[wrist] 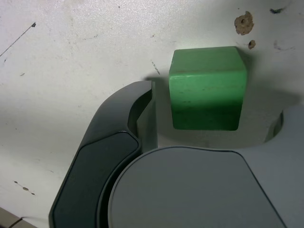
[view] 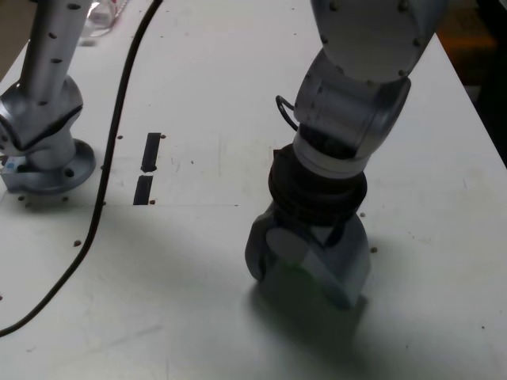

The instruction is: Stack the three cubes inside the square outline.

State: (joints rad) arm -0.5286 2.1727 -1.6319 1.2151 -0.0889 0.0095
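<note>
A green cube (wrist: 207,90) rests on the white table between the two fingers of my gripper (wrist: 213,116). The dark finger (wrist: 137,102) stands a little off one side of the cube and the grey finger (wrist: 289,128) off the other, so the gripper is open around it without touching. In the exterior view my gripper (view: 307,273) is down at the table surface, near the front and right of centre, with a faint green patch (view: 295,273) showing between the fingers. The square outline is almost wholly hidden behind my wrist; only a small black corner (view: 277,152) peeks out.
Two short black strips (view: 148,168) lie on the table towards the exterior view's left. The arm's base (view: 47,158) is bolted at the far left, with a black cable (view: 103,182) trailing past it to the front edge. Small holes (wrist: 243,22) mark the tabletop.
</note>
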